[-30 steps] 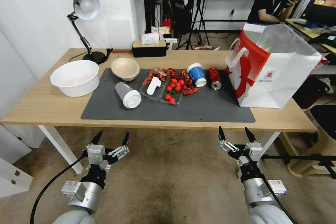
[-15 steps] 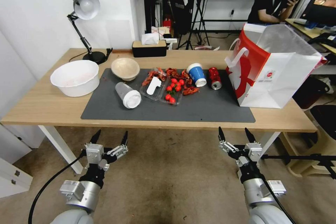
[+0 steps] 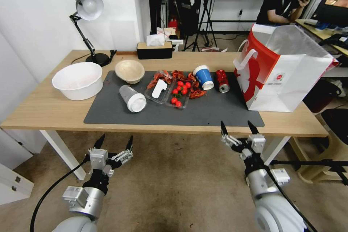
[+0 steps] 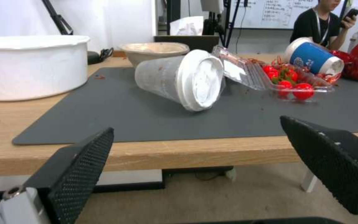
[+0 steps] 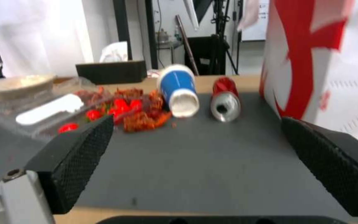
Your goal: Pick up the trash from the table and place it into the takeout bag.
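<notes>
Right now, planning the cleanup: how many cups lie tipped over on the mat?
2: the blue paper cup beside the red drink can, and the translucent white-lidded cup near the beige bowl.

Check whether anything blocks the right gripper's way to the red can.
Nothing visible does. The open right gripper sits at the table's near edge; bare grey mat lies between it and the red can.
</notes>
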{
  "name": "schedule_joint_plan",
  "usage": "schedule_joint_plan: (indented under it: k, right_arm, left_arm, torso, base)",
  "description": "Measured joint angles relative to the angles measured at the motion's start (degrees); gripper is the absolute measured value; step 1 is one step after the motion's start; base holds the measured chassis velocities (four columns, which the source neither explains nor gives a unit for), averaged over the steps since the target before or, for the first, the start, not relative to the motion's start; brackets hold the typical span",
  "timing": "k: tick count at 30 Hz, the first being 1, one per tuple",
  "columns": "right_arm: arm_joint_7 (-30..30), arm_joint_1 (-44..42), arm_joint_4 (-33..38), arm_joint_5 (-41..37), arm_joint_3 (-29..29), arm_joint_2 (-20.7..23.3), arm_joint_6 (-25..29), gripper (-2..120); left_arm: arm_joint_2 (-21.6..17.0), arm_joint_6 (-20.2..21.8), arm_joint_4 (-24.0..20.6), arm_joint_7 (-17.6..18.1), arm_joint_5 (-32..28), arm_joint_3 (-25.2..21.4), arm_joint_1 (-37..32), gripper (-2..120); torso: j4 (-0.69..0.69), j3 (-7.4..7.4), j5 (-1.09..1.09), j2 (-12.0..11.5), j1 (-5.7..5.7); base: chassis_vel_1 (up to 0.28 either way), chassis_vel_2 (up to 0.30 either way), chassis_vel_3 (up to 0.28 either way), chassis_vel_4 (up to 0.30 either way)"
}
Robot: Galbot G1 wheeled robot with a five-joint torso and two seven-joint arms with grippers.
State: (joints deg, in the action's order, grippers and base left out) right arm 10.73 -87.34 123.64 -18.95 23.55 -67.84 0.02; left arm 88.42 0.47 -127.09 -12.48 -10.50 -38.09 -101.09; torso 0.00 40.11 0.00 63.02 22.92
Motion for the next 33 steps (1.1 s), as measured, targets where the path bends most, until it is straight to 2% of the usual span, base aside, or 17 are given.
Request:
schedule_joint_plan:
  k: [2,8,11,14,23,33]
  right_arm:
    - [0.58,2.97,0.41,-1.01,-0.59,1.28,-3.13,100]
    - [1.64,6.32,0.91,-2.55,-0.67,3.35,-8.06,100]
    - [2.48,7.71,1.26,-3.53,0.03,4.65,-10.42,100]
    - [3.01,10.9,0.76,-5.91,-0.28,6.38,-13.46,100]
    - [4.67,17.64,-2.25,-9.88,-2.07,8.86,-17.67,100]
    - [5.44,21.33,-4.17,-12.71,-3.47,10.2,-19.86,100]
  left_arm:
    - [-0.03,0.01,-0.13,0.01,-0.11,-0.15,-0.06,100]
    - [-0.58,0.26,-0.04,0.0,-0.3,0.35,0.74,100]
    - [-1.41,0.8,0.53,-0.07,-0.47,1.38,1.73,100]
    - [-1.82,0.99,0.74,-0.08,-0.68,1.64,1.94,100]
    - [-2.01,1.34,0.74,-0.08,-0.91,1.91,2.17,100]
    - [-1.92,1.38,0.74,-0.07,-0.87,1.87,2.14,100]
  torso:
    - [0.01,0.0,0.0,0.0,0.0]
    - [0.02,0.0,0.01,0.0,0.0]
    - [-0.04,0.0,-0.01,0.0,0.0]
    - [0.02,0.0,0.0,0.0,0.0]
    - [0.0,0.0,0.0,0.0,0.0]
    - [0.0,0.0,0.0,0.01,0.0]
  base:
    - [0.0,0.0,0.0,0.0]
    - [0.0,0.0,0.0,0.0]
    - [0.0,0.0,0.0,0.0]
    - [0.0,0.0,0.0,0.0]
    - [0.0,0.0,0.0,0.0]
    - [0.0,0.0,0.0,0.0]
